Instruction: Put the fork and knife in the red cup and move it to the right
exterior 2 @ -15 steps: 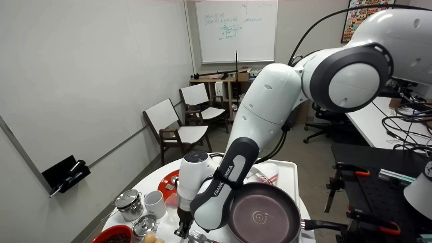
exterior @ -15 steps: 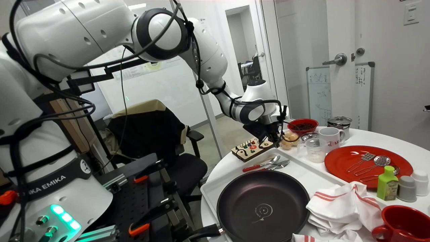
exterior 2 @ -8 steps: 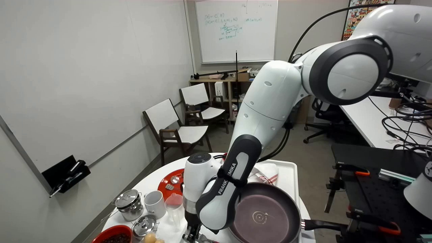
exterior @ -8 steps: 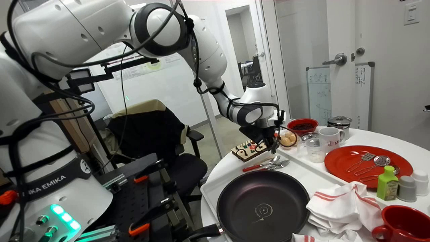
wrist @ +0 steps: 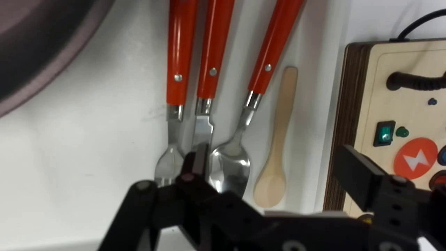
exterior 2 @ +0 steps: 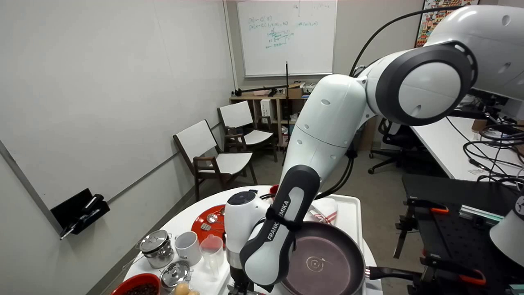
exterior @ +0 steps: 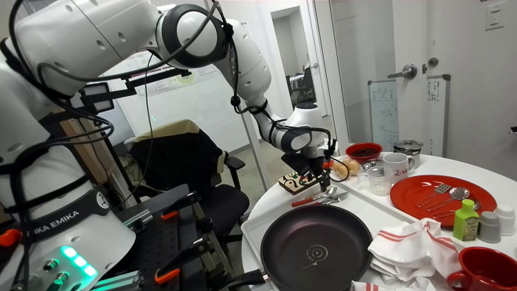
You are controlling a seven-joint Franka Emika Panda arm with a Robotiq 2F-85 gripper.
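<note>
Over the knife (wrist: pixel 209 78), one finger (wrist: pixel 200 163) of an empty, widely spread gripper (wrist: pixel 273 156), contact unclear.

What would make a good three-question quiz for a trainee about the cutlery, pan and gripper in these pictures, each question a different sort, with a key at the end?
1. Multiple choice. In the wrist view, what lies between the fork and the metal spoon? A, wooden spoon; B, knife; C, plate.
2. True or false. The gripper is shut.
3. Short answer. In an exterior view, what striped thing lies between the pan and the red cup?

Key: 1, B. 2, false; it is open. 3, the towel.
</note>
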